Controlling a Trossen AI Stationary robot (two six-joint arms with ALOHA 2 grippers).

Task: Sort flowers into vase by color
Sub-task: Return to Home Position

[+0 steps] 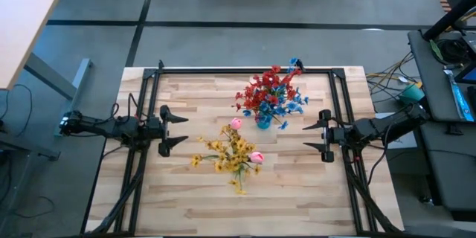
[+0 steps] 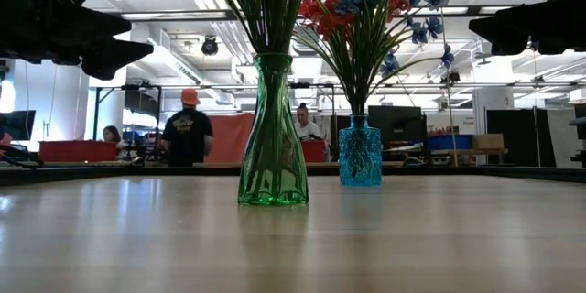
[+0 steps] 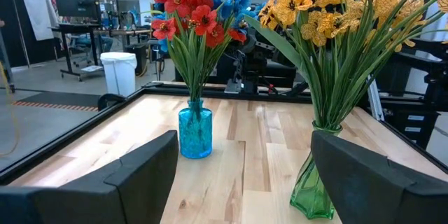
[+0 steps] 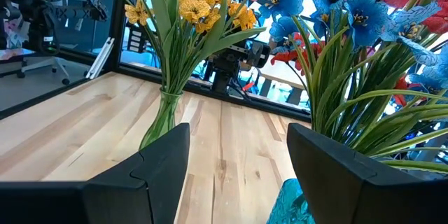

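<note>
- Checking the high view: left gripper [image 1: 178,129] hangs over the left side of the table [image 1: 201,201], right gripper [image 1: 309,136] over the right side. Both claws are spread wide with nothing between them.
- Same view: red flowers [image 1: 266,89] and blue flowers [image 1: 288,106] share the blue vase [image 1: 263,121], far of centre and a bit right. Yellow flowers [image 1: 227,155] and two pink buds [image 1: 256,157] are bunched on the near side of it, around centre. From above I can't see the vase under them.
- Low view: green vase [image 2: 273,146] stands upright, near and central. The blue vase is upright, farther off and just right of it, not touching. The arms show as dark shapes high at the left and right edges. A person [image 2: 188,133] in an orange cap stands in the room behind.
- Left wrist view: its fingers [image 3: 140,175] are apart and empty. Both vases stand ahead, red and blue blooms in the blue one, yellow plus a pink bud in the green.
- Right wrist view: its fingers [image 4: 147,175] are apart and empty. The blue blooms are close by, the yellow bunch in the green vase farther off.
</note>
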